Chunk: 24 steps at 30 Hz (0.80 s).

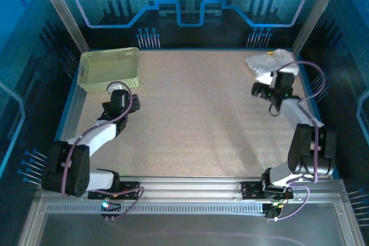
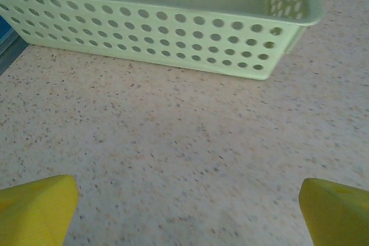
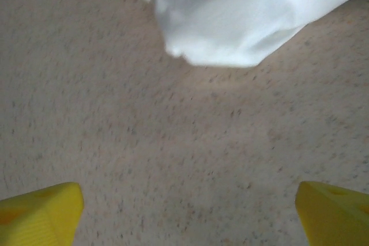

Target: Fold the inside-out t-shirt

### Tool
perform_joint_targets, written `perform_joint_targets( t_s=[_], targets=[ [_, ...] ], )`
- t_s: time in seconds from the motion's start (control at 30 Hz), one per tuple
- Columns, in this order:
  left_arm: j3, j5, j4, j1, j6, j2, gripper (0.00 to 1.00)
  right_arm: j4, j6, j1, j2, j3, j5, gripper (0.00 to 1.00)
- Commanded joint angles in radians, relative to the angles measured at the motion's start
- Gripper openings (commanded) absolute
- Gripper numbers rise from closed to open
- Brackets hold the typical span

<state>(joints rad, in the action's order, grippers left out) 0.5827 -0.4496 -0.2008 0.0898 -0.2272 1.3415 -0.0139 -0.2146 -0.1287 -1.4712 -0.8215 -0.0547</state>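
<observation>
The white t-shirt (image 1: 270, 64) lies folded into a small packet at the table's far right corner; in the right wrist view its folded edge (image 3: 242, 15) hangs at the top of the frame. My right gripper (image 1: 260, 91) hovers just in front of the packet, open, its yellow fingertips (image 3: 40, 214) wide apart over bare table with nothing between them. My left gripper (image 1: 118, 97) stands open on the left side, just in front of the basket, its yellow fingertips (image 2: 37, 208) spread over bare tabletop.
A pale yellow-green lattice basket (image 1: 109, 68) sits at the far left; its perforated wall (image 2: 173, 33) is close ahead in the left wrist view. The speckled table (image 1: 196, 119) is bounded by blue walls and metal posts.
</observation>
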Motion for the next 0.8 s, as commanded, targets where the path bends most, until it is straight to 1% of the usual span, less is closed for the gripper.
perform_joint_targets(
  t_s=[0.0, 0.03, 0.07, 0.1, 0.17, 0.23, 0.27, 0.33, 0.37, 0.4, 0.43, 0.5, 0.57, 0.67, 0.73, 0.77],
  targets=[
    [-0.038, 0.100, -0.222, -0.035, 0.097, 0.073, 0.99, 0.409, 0.083, 0.071, 0.063, 0.163, -0.027, 0.99],
    [-0.059, 0.110, -0.279, -0.036, 0.122, 0.087, 0.99, 0.412, 0.107, 0.088, 0.078, 0.173, -0.026, 0.99],
    [-0.059, 0.130, -0.268, -0.036, 0.131, 0.081, 0.99, 0.413, 0.129, 0.103, 0.087, 0.181, -0.026, 1.00],
    [-0.076, 0.148, -0.321, -0.036, 0.153, 0.083, 0.99, 0.422, 0.151, 0.113, 0.094, 0.190, -0.005, 1.00],
    [-0.090, 0.178, -0.370, -0.036, 0.185, 0.086, 0.99, 0.416, 0.183, 0.126, 0.108, 0.202, 0.039, 1.00],
    [-0.108, 0.191, -0.420, -0.036, 0.216, 0.086, 0.99, 0.423, 0.207, 0.147, 0.130, 0.252, 0.052, 1.00],
    [-0.123, 0.196, -0.456, -0.036, 0.229, 0.087, 0.99, 0.467, 0.214, 0.156, 0.141, 0.304, 0.041, 1.00],
    [-0.178, 0.236, -0.613, -0.043, 0.235, 0.125, 0.99, 0.627, 0.208, 0.158, 0.144, 0.411, 0.008, 1.00],
    [-0.208, 0.277, -0.726, -0.043, 0.250, 0.185, 0.99, 0.655, 0.205, 0.153, 0.170, 0.430, 0.011, 1.00],
    [-0.233, 0.315, -0.804, -0.043, 0.270, 0.222, 0.99, 0.691, 0.198, 0.146, 0.182, 0.446, 0.028, 1.00],
    [-0.242, 0.324, -0.802, -0.042, 0.271, 0.215, 0.99, 0.708, 0.195, 0.136, 0.181, 0.454, 0.067, 1.00],
    [-0.233, 0.341, -0.791, -0.042, 0.274, 0.215, 0.99, 0.799, 0.201, 0.138, 0.131, 0.484, 0.078, 1.00],
    [-0.225, 0.346, -0.771, -0.049, 0.267, 0.214, 0.99, 0.796, 0.205, 0.145, 0.075, 0.457, 0.087, 1.00],
    [-0.210, 0.328, -0.744, -0.058, 0.249, 0.214, 0.99, 0.867, 0.217, 0.169, -0.031, 0.440, 0.046, 1.00],
    [-0.206, 0.317, -0.734, -0.061, 0.241, 0.213, 0.99, 0.768, 0.210, 0.187, -0.031, 0.393, -0.033, 1.00],
    [-0.205, 0.318, -0.735, -0.061, 0.241, 0.214, 0.99, 0.803, 0.211, 0.194, -0.037, 0.403, -0.055, 1.00]
  ],
)
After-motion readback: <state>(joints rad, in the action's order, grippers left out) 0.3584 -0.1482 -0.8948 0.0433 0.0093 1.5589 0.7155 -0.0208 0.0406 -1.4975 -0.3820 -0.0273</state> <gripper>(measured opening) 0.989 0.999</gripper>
